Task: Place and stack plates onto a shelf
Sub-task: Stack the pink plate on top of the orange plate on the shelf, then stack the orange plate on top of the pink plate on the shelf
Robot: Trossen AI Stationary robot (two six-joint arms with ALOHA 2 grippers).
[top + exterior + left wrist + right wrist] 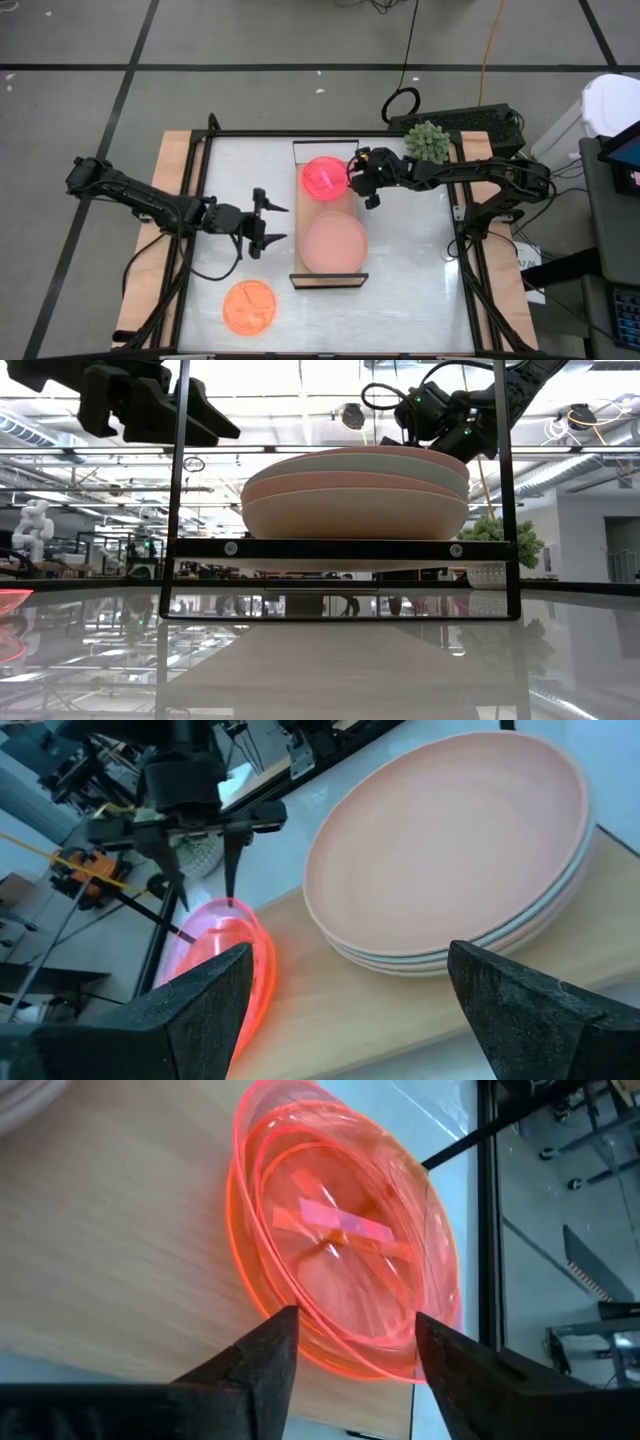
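- while most of the plates already sit on the shelf (329,279), one translucent orange plate (248,306) lies alone on the white tabletop (410,260), well apart from the board, so i judge the task late but unfinished.
- the stack of large plates (334,243) rests on the near half of the shelf; the low view shows beige at the bottom, dusty pink above it and a pale grey-green one near the top.
- the small pink stack (323,177) sits at the far end of the board; how many are nested there i cannot count.
- the right gripper (365,181) hovers at the far-right edge of that small stack, fingers spread with the rim showing between them, and as far as i can tell nothing is pinched.
- the left gripper (270,225) hangs over the table left of the shelf, fingers wide apart and empty; it looks best placed for the orange plate.
- the small plates look like glossy, see-through plastic, thin-rimmed and shallow, probably slippery to pinch.
- the large plates are matte, opaque, with gently raised rims that nest closely.
- the shelf is pale wood with fine grain and thin black wire frames at each short end.
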